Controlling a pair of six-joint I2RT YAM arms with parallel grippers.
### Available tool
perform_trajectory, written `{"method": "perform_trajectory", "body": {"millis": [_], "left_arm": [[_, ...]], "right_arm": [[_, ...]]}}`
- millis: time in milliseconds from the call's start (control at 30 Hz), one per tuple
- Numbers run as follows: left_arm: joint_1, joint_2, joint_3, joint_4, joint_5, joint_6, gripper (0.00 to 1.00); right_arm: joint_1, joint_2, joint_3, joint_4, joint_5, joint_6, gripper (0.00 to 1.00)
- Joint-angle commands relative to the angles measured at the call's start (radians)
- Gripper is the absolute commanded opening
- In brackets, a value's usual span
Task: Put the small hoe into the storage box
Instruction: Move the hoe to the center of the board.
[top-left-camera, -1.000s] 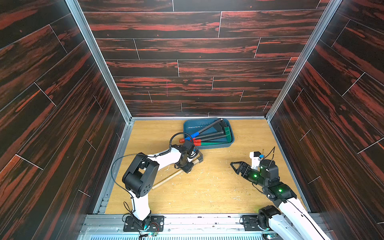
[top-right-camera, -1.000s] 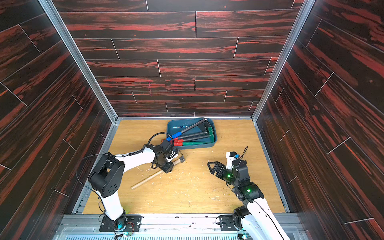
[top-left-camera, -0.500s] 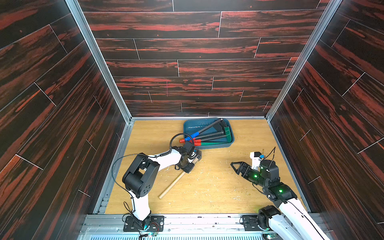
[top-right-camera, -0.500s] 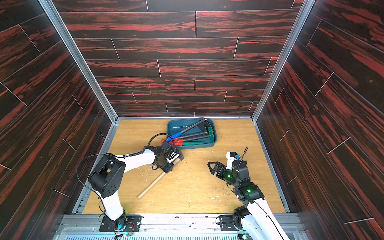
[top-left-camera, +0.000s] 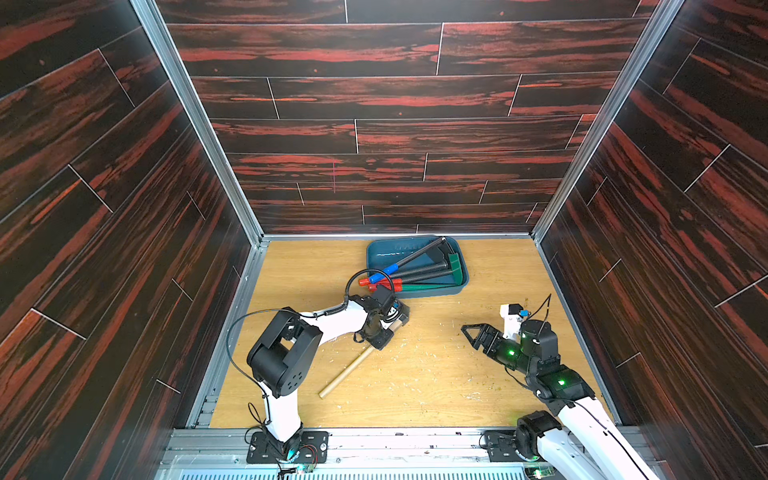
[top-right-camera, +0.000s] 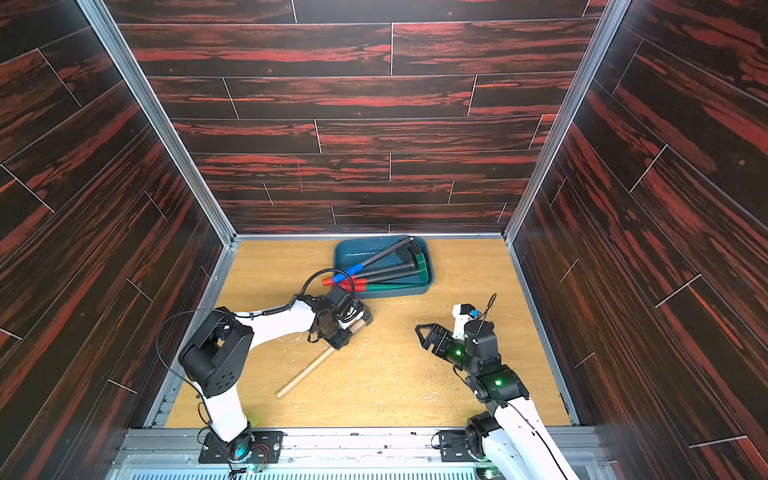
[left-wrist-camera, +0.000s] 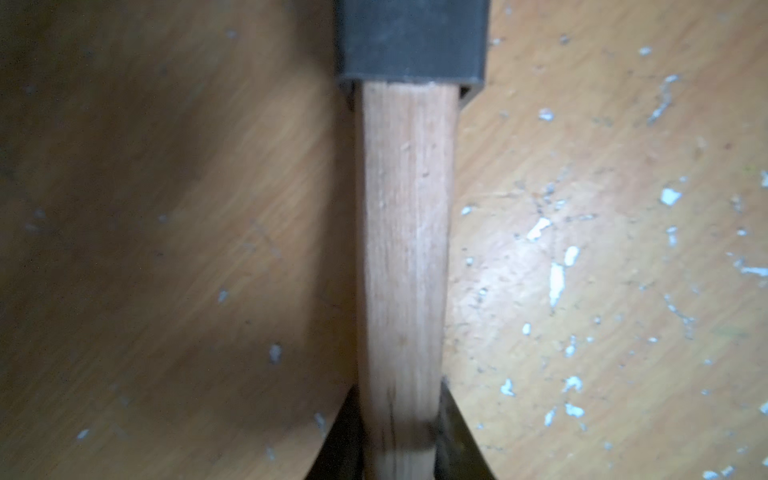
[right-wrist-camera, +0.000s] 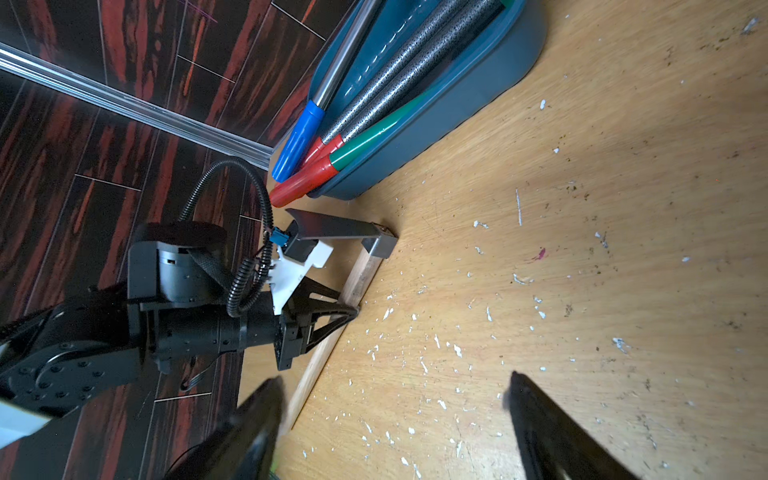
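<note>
The small hoe (top-left-camera: 347, 374) is clamped at its handle by the left gripper (top-left-camera: 379, 338). The right gripper (top-left-camera: 469, 334) is spread, empty.

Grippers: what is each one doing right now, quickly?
Left gripper: closed on the wooden handle of the small hoe, close to its metal head.
Right gripper: open, fingers wide apart, holding nothing.

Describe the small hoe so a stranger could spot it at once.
Find the blue tray by the back wall. Just in front of it lies the small hoe, its handle pinched by the left claw. It alone has a bare wooden handle; the tools in the tray have red or blue grips.
</note>
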Motion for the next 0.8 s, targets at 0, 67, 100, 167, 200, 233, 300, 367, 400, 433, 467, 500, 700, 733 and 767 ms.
{"method": "perform_trajectory", "body": {"millis": [0, 67, 100, 167, 200, 233, 300, 367, 400, 433, 467, 500, 700, 733, 767], "left_arm": [[-0.019, -0.020, 0.053, -0.014, 0.006, 0.024, 0.01], [-0.028, -0.007, 0.081, -0.028, 0.008, 0.030, 0.00], [-0.036, -0.001, 0.097, -0.034, 0.008, 0.037, 0.00], [-0.050, 0.021, 0.135, -0.038, 0.015, 0.050, 0.00], [-0.057, 0.036, 0.159, -0.074, 0.014, 0.056, 0.00], [-0.062, 0.050, 0.181, -0.086, 0.014, 0.061, 0.00], [-0.074, 0.083, 0.232, -0.106, 0.017, 0.072, 0.00], [-0.083, 0.109, 0.268, -0.112, 0.021, 0.078, 0.00], [-0.088, 0.121, 0.288, -0.114, 0.024, 0.081, 0.00], [-0.093, 0.130, 0.305, -0.116, 0.029, 0.082, 0.00], [-0.096, 0.144, 0.323, -0.116, 0.034, 0.082, 0.00], [-0.101, 0.156, 0.341, -0.120, 0.039, 0.081, 0.00], [-0.131, 0.221, 0.433, -0.140, 0.054, 0.087, 0.00], [-0.136, 0.231, 0.445, -0.141, 0.058, 0.085, 0.00], [-0.142, 0.242, 0.458, -0.141, 0.060, 0.085, 0.00]], "right_arm": [[-0.004, -0.010, -0.003, -0.015, 0.010, -0.009, 0.87], [-0.003, -0.013, -0.004, -0.019, 0.010, -0.009, 0.88], [-0.004, -0.015, -0.006, -0.020, 0.011, -0.008, 0.87], [-0.005, -0.022, -0.010, -0.026, 0.016, -0.005, 0.87], [-0.005, -0.028, -0.012, -0.031, 0.018, -0.003, 0.87], [-0.004, -0.035, -0.015, -0.034, 0.021, 0.001, 0.87], [-0.004, -0.049, -0.024, -0.038, 0.028, 0.008, 0.87], [-0.003, -0.056, -0.028, -0.047, 0.031, 0.013, 0.87], [-0.004, -0.057, -0.028, -0.053, 0.033, 0.013, 0.87], [-0.005, -0.059, -0.025, -0.059, 0.034, 0.011, 0.87], [-0.004, -0.063, -0.023, -0.067, 0.037, 0.010, 0.87], [-0.004, -0.068, -0.022, -0.073, 0.042, 0.008, 0.87], [-0.005, -0.089, -0.026, -0.088, 0.060, 0.008, 0.87], [-0.005, -0.089, -0.028, -0.091, 0.061, 0.009, 0.87], [-0.005, -0.093, -0.029, -0.094, 0.063, 0.011, 0.87]]}}
